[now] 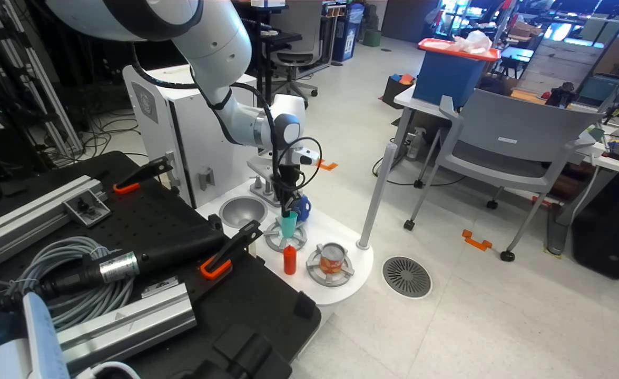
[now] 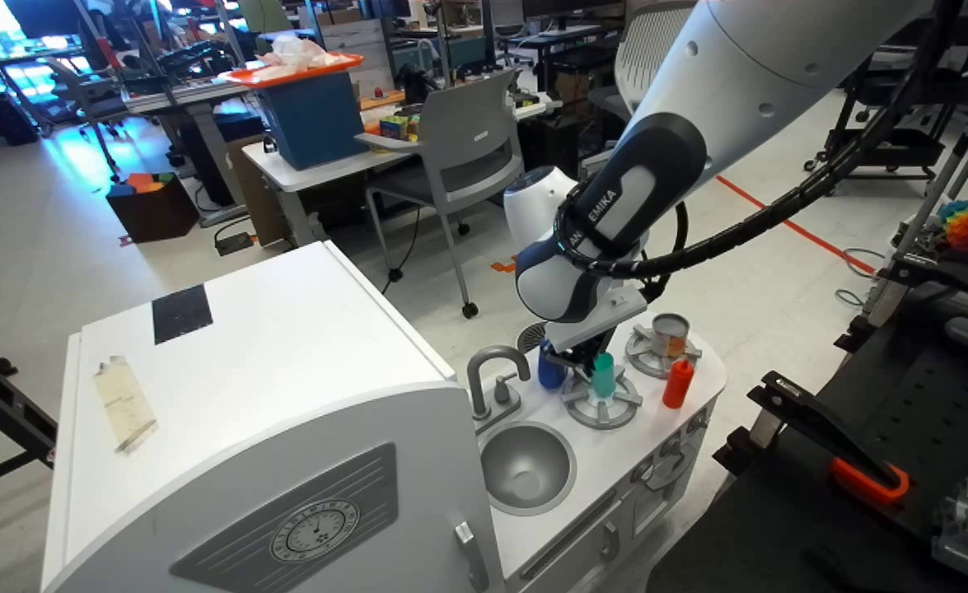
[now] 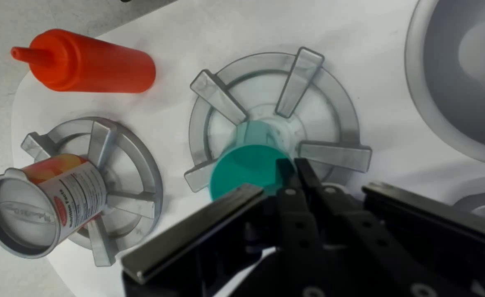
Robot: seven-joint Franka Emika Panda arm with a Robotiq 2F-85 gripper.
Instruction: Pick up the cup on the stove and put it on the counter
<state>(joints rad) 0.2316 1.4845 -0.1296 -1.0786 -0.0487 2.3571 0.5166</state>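
Note:
The teal cup (image 1: 288, 225) stands upright over a grey burner (image 1: 272, 243) of the toy stove in both exterior views (image 2: 603, 375). I cannot tell whether its base touches the burner. In the wrist view the cup (image 3: 246, 171) opens toward the camera. My gripper (image 3: 293, 161) is shut on the cup's rim, with one finger inside the cup and one outside. The gripper also shows in both exterior views (image 1: 287, 211) (image 2: 589, 362), pointing down at the cup. The white counter (image 2: 603, 451) surrounds the burners and also shows in the wrist view (image 3: 374, 37).
A red bottle (image 1: 290, 260) stands near the cup. A closed can (image 1: 332, 258) sits on the second burner. A blue pitcher (image 2: 550, 371) is close behind the gripper. A grey basin (image 2: 562, 461) and faucet (image 2: 496, 356) lie beside the burner. A grey post (image 1: 377, 197) rises at the counter's edge.

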